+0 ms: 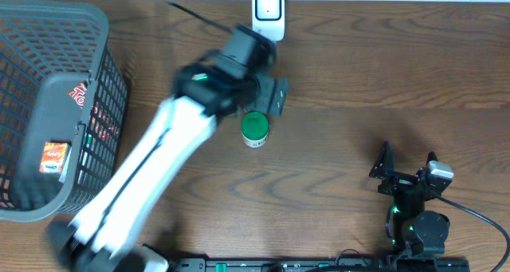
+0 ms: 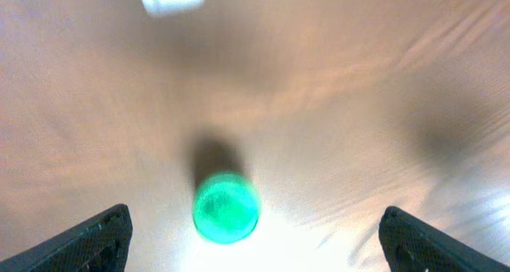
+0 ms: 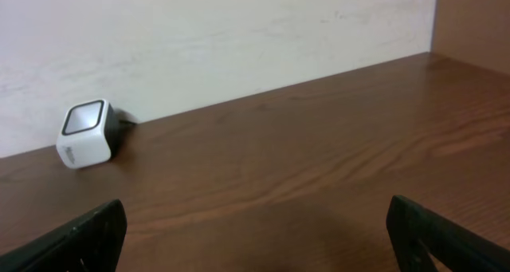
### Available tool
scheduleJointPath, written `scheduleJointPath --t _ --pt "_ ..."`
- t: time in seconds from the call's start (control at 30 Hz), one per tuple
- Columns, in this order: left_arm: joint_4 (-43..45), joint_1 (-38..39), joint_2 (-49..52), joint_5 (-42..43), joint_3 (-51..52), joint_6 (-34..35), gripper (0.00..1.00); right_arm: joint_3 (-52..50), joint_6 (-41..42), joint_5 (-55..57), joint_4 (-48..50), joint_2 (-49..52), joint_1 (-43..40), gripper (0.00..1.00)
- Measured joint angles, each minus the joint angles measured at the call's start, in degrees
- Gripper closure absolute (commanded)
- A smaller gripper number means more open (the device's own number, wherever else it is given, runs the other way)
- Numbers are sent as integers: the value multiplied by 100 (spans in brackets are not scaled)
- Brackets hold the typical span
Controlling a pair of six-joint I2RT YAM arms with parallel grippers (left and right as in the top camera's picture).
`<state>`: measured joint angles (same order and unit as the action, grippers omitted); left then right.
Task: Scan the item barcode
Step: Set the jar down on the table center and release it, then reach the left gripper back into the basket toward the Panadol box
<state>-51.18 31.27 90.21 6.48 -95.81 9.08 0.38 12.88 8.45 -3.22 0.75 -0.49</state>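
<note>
Counted one scanner, one basket, one bottle mid-frame: upright, green-capped, white-bodied. Found left gripper and right gripper both spread wide.

On the table, overhead view: the basket stands at far L side, w/ packets lying in it. The scanner is at the back edge, approx. ctr, close to the wall. The bottle stands upright near ctr, in front of the scanner and apart from it, well R of the basket. The L arm reaches from the front-L corner diagonally to ctr. The L gripper hangs btw. scanner and bottle, just behind the bottle. In L wrist view the bottle is below, btw. the two fingers, touching neither. The R gripper is at front R, well apart from bottle and scanner.
</note>
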Motion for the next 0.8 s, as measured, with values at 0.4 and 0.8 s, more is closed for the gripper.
scheduleJointPath --t 0.4,0.8 --pt "-1674 -3421 -2546 -1886 -1567 940 3 0 0 0 0 0 0 1" --pt "-1801 -6474 -861 -1241 -444 1805 3 0 0 0 0 0 0 1"
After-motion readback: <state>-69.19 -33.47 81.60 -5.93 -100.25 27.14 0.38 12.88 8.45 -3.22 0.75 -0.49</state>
